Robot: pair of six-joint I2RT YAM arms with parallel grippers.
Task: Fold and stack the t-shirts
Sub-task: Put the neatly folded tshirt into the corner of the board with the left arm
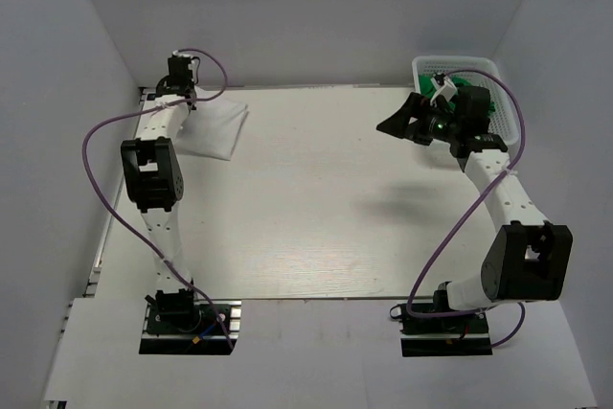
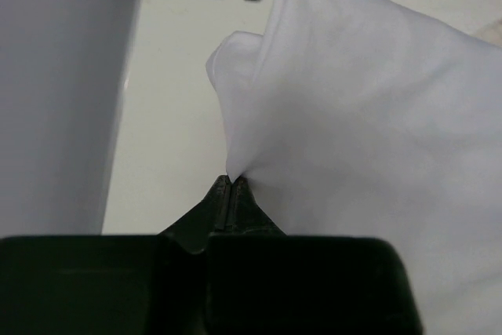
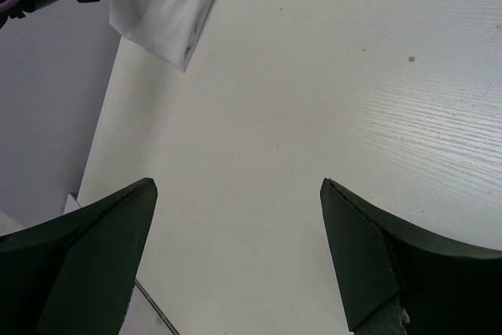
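Over the far right part of the table [image 1: 306, 217], the right gripper [image 3: 239, 184] hangs with its jaws spread wide, holding nothing. Its wrist camera looks past them onto pale tabletop. The overhead view alone shows the white lattice basket [image 1: 460, 63] just behind it at the table's far right corner, with green t-shirts [image 1: 476, 95] inside. At the table's far left corner, the left gripper [image 2: 233, 182] is pinched tight on an edge of the white t-shirt [image 2: 369, 139], a grip only its wrist camera reveals. From overhead the shirt lies as a flat, roughly square shape.
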